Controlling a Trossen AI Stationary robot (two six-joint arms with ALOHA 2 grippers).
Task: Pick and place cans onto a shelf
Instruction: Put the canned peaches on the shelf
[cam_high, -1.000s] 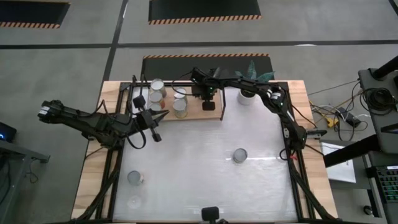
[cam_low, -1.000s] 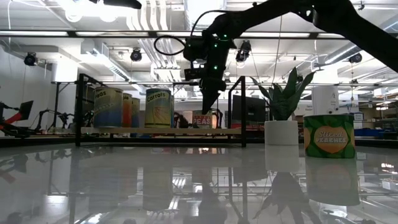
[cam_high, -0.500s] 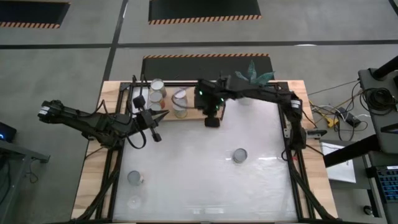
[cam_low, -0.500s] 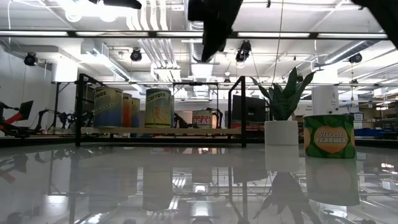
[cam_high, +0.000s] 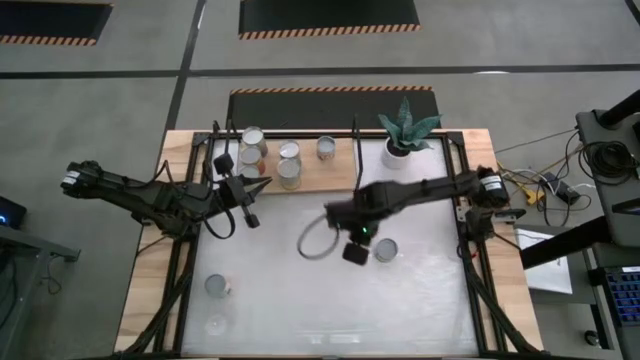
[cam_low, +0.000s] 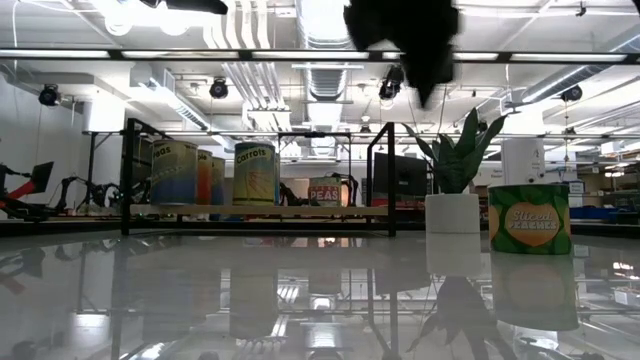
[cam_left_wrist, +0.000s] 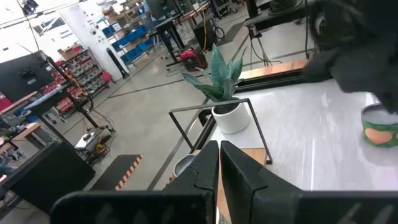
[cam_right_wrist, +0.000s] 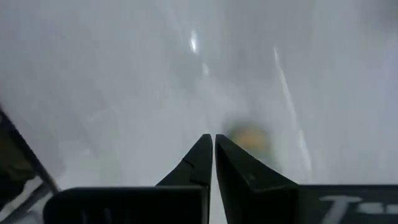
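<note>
White tabletop (cam_high: 300, 290) under workshop lights, benches and racks crowding the room behind: I work here with two dark arms.

At twelve o'clock on the table the shelf (cam_high: 340, 178), a pale wooden board in a thin black frame, carries six cans (cam_high: 289, 173): three at its left end, two nearer the middle, and a sixth, smaller can (cam_high: 326, 148) standing apart toward one o'clock. Seen from table height, the shelved cans (cam_low: 254, 173) stand upright, one labelled carrots. Just right of the shelf sits a white pot with a spiky green plant (cam_high: 400, 148).

Two cans are off the shelf: one (cam_high: 385, 250) near the table's centre-right, labelled peaches (cam_low: 529, 219), and one at seven o'clock, upright.

My right gripper (cam_high: 356, 250) hangs above the table with fingers (cam_right_wrist: 205, 158) pressed together and empty, just left of the peaches can, the arm reaching in from three o'clock. My left gripper (cam_high: 262, 183) waits at ten o'clock, just beside the shelf's left end, fingers (cam_left_wrist: 214, 165) closed on nothing.
</note>
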